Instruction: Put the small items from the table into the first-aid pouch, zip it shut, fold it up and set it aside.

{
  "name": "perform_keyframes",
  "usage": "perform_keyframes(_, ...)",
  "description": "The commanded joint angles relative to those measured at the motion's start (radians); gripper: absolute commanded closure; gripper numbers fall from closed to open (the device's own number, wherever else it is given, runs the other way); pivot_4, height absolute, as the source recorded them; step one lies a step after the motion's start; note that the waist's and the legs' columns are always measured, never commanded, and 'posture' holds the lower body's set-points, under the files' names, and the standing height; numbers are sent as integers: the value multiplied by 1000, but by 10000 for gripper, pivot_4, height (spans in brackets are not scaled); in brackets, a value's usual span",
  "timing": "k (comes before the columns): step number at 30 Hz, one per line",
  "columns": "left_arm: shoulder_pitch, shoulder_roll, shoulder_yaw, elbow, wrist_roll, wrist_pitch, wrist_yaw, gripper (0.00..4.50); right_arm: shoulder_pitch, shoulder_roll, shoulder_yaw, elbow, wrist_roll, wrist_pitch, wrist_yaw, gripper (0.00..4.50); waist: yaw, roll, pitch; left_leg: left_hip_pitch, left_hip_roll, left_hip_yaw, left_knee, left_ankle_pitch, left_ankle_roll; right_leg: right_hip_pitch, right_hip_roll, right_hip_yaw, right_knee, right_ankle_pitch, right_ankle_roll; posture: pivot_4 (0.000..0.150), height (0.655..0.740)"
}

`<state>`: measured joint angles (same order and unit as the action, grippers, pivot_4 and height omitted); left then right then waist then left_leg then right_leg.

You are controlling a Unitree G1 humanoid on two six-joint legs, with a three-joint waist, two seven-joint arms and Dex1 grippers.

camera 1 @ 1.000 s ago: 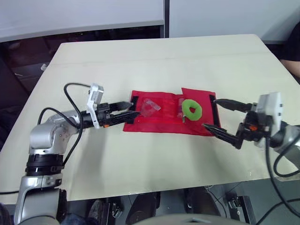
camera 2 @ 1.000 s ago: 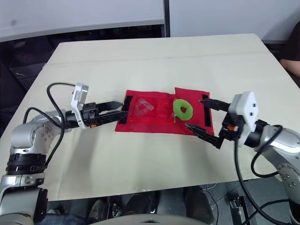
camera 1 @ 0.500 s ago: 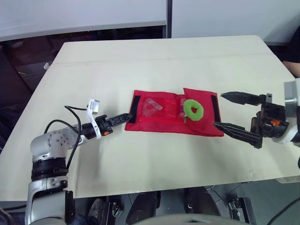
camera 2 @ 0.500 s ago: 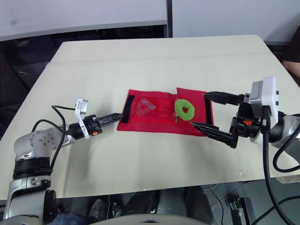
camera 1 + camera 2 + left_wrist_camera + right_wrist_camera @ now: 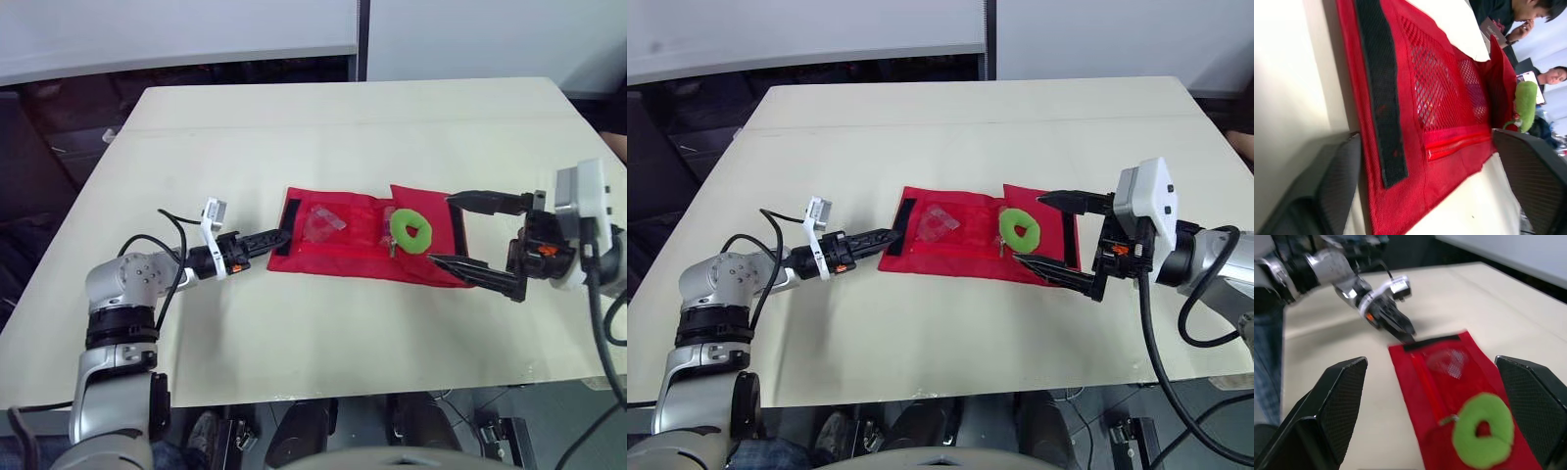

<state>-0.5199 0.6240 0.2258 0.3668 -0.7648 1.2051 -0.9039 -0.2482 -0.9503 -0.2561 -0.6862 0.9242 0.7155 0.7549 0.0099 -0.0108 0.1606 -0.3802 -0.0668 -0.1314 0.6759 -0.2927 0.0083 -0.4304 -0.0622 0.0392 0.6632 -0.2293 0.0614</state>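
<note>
The left hand [image 5: 282, 236] and right hand [image 5: 441, 230] have come back to the ends of the pouch [image 5: 338, 257].

Bright, even light from above falls on the pale surface [image 5: 343, 127], with no glare around the red pouch [image 5: 333, 259]. Soft, faint shadows lie under the arms on either side of the pouch. Behind the pouch, past the surface's far edge, the panels are pale and bright. The right wrist view blurs the pouch. In the left wrist view the pouch's mesh is crisp and the close jaws are out of focus.
</note>
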Motion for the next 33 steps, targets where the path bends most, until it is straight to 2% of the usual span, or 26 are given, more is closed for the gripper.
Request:
perform_keyframes(1, 31, 16, -27, -29, -40, 72, -65, 16143, -31, -12, 19, -5, -60, -22, -14, 0, -1, 0, 0, 0, 0, 0, 0, 0, 0, 0, 0, 0, 0, 0, 0, 1500, 7368)
perform_keyframes(4, 46, 31, -20, -56, -57, 92, -93, 25117, -51, -1, 45, -3, -88, -24, -19, 0, -5, 0, 0, -1, 0, 0, 0, 0, 0, -1, 0, 0, 0, 0, 0, 1500, 7368)
perform_keyframes(5, 51, 37, -16, -57, -54, 88, -95, 30604, -58, 7, 57, -2, -91, -24, -19, 0, -7, 0, 0, -1, 1, 0, 0, 0, 0, -1, 0, 0, 0, 0, 0, 1500, 7368)
perform_keyframes(7, 58, 47, -2, -52, -48, 84, -97, 36635, -64, 16, 69, -3, -97, -23, -19, 0, -10, -1, 0, -1, 1, -1, 0, 0, 0, -1, 0, -1, 0, 0, 0, 1500, 7368)
perform_keyframes(8, 61, 53, 3, -52, -48, 85, -101, 42149, -65, 18, 72, -3, -100, -23, -17, 0, -11, -1, 0, -1, 1, -1, 0, 0, 0, -1, 0, -1, 0, 0, 0, 1500, 7368)
perform_keyframes(9, 66, 63, 7, -55, -52, 88, -108, 44506, -68, 21, 75, -2, -102, -23, -15, 0, -13, -1, 0, -1, 1, -1, 0, 0, 0, -1, 0, -1, 0, 0, 0, 1500, 7368)
perform_keyframes(18, 147, 191, 8, -98, -80, 81, -226, 44506, -103, 92, 105, 25, -90, -21, -32, 0, -27, -1, 1, -1, 2, 0, -1, 0, 0, -2, 0, 1, 0, 0, 0, 1500, 7368)
perform_keyframes(21, 144, 222, 3, -91, -77, 69, -260, 44506, -106, 148, 150, 75, -145, -43, -48, 0, -24, -1, 1, -1, 1, 0, -2, 0, 0, -2, 0, 0, 0, 0, 0, 1500, 7368)
perform_keyframes(24, 115, 235, -2, -69, -61, 54, -264, 45000, -114, 215, 206, 162, -211, -94, -43, 8348, -23, -1, 1, -1, 1, 0, -1, 0, 0, -2, 0, 0, 0, 0, 0, 1500, 7368)
perform_keyframes(31, 83, 260, -18, -95, -56, 50, -279, 45000, -170, 347, 346, 329, -404, -206, -43, 42564, -28, -1, 1, -1, 1, 0, -2, 0, -1, -4, 0, 0, 0, 0, 0, 1500, 7368)
perform_keyframes(33, 81, 278, -24, -95, -45, 27, -299, 45000, -175, 357, 396, 388, -477, -242, -29, 43978, -28, -1, 1, -1, 1, 0, -2, 0, -1, -4, 0, 1, 0, 0, 0, 1500, 7368)
